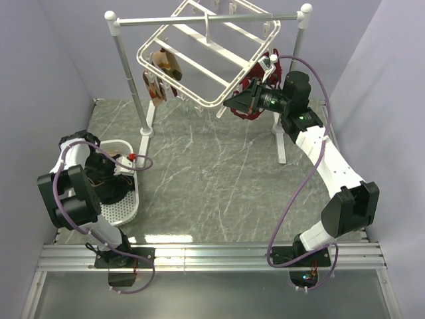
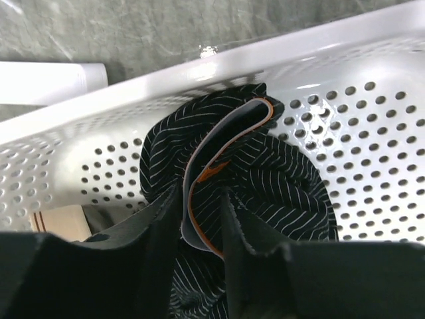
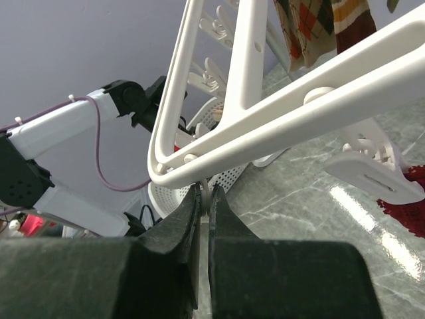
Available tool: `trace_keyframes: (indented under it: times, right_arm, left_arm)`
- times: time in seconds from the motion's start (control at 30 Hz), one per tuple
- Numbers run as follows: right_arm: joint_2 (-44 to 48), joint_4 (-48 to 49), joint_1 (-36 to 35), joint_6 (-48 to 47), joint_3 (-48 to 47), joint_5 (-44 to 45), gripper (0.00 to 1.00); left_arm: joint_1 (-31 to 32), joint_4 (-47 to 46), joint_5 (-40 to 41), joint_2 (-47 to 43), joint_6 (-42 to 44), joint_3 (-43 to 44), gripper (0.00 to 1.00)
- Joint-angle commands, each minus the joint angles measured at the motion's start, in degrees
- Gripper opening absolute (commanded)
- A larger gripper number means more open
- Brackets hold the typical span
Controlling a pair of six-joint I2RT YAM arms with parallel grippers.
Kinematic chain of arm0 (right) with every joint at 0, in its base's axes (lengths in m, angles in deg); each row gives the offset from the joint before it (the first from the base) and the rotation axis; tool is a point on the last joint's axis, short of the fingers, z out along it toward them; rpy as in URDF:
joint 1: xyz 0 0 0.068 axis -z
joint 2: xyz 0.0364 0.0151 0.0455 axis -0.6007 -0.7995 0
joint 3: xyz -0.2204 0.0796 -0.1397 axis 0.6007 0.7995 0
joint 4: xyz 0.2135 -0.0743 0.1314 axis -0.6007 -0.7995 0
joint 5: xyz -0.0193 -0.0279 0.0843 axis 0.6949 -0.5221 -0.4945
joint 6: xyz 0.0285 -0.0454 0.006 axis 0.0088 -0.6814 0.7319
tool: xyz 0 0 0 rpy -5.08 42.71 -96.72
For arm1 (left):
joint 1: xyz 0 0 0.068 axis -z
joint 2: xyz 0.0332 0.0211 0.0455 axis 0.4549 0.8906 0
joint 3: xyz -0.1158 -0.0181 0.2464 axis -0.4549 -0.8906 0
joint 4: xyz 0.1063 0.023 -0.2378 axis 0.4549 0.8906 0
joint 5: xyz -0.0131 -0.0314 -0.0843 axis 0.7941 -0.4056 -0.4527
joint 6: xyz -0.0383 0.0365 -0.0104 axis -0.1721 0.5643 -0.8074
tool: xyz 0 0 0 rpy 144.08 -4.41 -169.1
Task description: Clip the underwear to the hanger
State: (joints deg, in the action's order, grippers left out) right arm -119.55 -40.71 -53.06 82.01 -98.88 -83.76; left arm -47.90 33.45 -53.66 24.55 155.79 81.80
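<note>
Pictured from above at eight o'clock on the grey marbled tabletop (image 1: pixel 212 173): a white perforated basket (image 1: pixel 131 206) with the left claw (image 2: pixel 200 203) dipped inside. Shows, up close, the underwear (image 2: pixel 279 193), black with thin white stripes, crumpled on the basket's floor against its side wall. Catches the grey, orange-edged waistband folded into an upright loop, running from one o'clock down to six o'clock and passing straight between the two dark fingers (image 2: pixel 163 226). Leaves the left claw narrowly parted, one finger on each side of that band; cannot tell whether pressing the cloth or only flanking it. Places the rest of the garment bunched at three o'clock of the claw and beneath it.

At twelve o'clock, finds the hanger (image 1: pixel 199 66), a white frame with crossbars, hooked on a white rail stand (image 1: pixel 199 21) and tipped steeply. Has the right claw (image 3: pixel 204 196) at the frame's six o'clock corner, fingers pressed together on a thin white piece just under that corner. Notes a flat white clip (image 3: pixel 372 174) dangling at three o'clock of the claw, a tan-and-red argyle garment (image 3: pixel 312 26) on the frame's far side, and a dark red bra (image 1: pixel 248 86) beside the right claw. Sets underwear and hanger well apart.
</note>
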Motion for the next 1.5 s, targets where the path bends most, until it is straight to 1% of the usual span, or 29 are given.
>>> trace_keyframes:
  times: [0.0, 0.07, 0.2, 0.3, 0.37, 0.47, 0.53, 0.6, 0.63, 0.67, 0.83, 0.9, 0.93, 1.07, 1.1, 1.13, 1.2, 1.23, 1.27, 1.3, 1.33, 1.37, 1.43, 1.47]
  right_arm:
    - [-0.21, -0.18, 0.23, -0.8, -2.46, 0.75, 0.0]
    - [-0.39, 0.26, 0.23, -0.37, -2.37, 0.75, 0.0]
    - [-0.39, 0.27, 0.23, -0.54, -2.37, 0.75, 0.0]
    - [-0.12, 0.0, 0.15, -0.71, -2.46, 0.84, 0.0]
    - [-0.12, 0.09, 0.23, -0.72, -2.46, 0.84, 0.0]
    - [-0.21, 0.35, 0.15, -0.37, -2.46, 1.1, 0.0]
    - [-0.3, 0.7, 0.23, -0.19, -2.46, 1.19, 0.0]
    - [-0.3, 1.58, 0.15, -0.1, -2.28, 0.93, 0.0]
    - [-0.39, 1.67, 0.15, 0.25, -2.28, 0.84, 0.0]
    - [-0.65, 1.76, 0.06, 0.34, -2.54, 0.75, 0.0]
    - [-1.26, 2.46, 0.06, 1.04, -3.42, 0.49, 0.0]
    - [-1.27, 2.9, 0.06, 1.31, -3.6, 0.49, 0.0]
    - [-1.27, 2.99, 0.14, 1.48, -3.6, 0.49, 0.0]
    - [-1.27, 3.51, 0.06, 1.83, -3.78, 0.4, 0.0]
    - [-1.35, 3.78, 0.14, 2.09, -3.86, 0.4, 0.0]
    - [-1.27, 4.04, 0.15, 2.36, -3.78, 0.31, 0.0]
    - [-1.35, 4.65, 0.15, 2.97, -3.86, 0.22, 0.0]
    - [-1.53, 4.57, 0.06, 2.98, -4.04, 0.22, 0.0]
    - [-1.44, 4.57, -0.03, 2.98, -4.04, 0.22, 0.0]
    - [-1.27, 4.22, -0.03, 2.54, -4.3, 0.22, 0.0]
    - [-1.27, 3.96, 0.06, 2.19, -4.3, 0.22, 0.0]
    - [-1.18, 3.61, 0.06, 1.92, -4.39, 0.22, 0.0]
    - [-1.0, 3.16, -0.03, 1.57, -4.22, -0.04, 0.0]
    - [-0.92, 3.25, 0.06, 1.57, -4.04, -0.04, 0.0]
  left_arm:
    - [-0.69, 4.2, 0.25, -1.47, 2.94, 1.56, 0.34]
    - [-0.61, 3.94, 0.78, -2.61, 3.11, 0.5, 0.34]
    - [-0.69, 1.14, 1.92, -4.19, 3.2, -3.71, 0.38]
    - [-0.69, -0.71, 2.19, -4.46, 2.5, -4.86, 0.4]
    - [-0.69, -1.59, 1.93, -4.46, 1.71, -4.78, 0.39]
    - [-0.61, -2.56, 0.7, -4.9, 0.57, -4.34, 0.29]
    - [-0.69, -1.16, 0.0, -5.42, 0.31, -3.46, 0.16]
    - [-0.6, 0.77, -1.76, -6.39, 0.04, -2.15, 0.05]
    - [-0.43, 2.43, -2.46, -7.09, -0.83, -1.71, 0.01]
    - [-0.25, 2.97, -3.69, -8.84, -1.71, -1.27, 0.0]
    - [3.26, 6.83, -5.63, -15.87, -9.35, 1.98, 0.0]
    - [4.57, 8.51, -7.03, -17.37, -12.08, 4.26, 0.0]
    - [4.93, 8.6, -7.47, -18.86, -15.05, 5.06, 0.0]
    - [7.04, 10.0, -9.41, -21.86, -22.01, 9.8, 0.0]
    - [8.52, 10.62, -8.54, -22.3, -24.89, 11.03, 0.0]
    - [9.32, 10.8, -7.58, -23.0, -25.79, 11.13, 0.0]
    - [10.82, 9.14, -4.68, -23.62, -28.77, 8.59, 0.0]
    - [10.82, 8.69, -1.19, -23.88, -29.22, 7.28, 0.0]
    - [10.82, 7.99, 0.68, -23.88, -29.66, 4.57, 0.0]
    - [10.73, 6.94, 2.17, -23.62, -32.1, 3.49, 0.0]
    - [10.65, 7.37, 3.49, -23.01, -32.65, 2.87, 0.0]
    - [10.47, 8.41, 4.64, -22.4, -32.66, 3.13, 0.0]
    - [10.38, 12.18, 4.13, -20.73, -33.97, 4.88, 0.0]
    - [11.08, 12.47, 3.17, -20.2, -35.63, 7.24, 0.0]
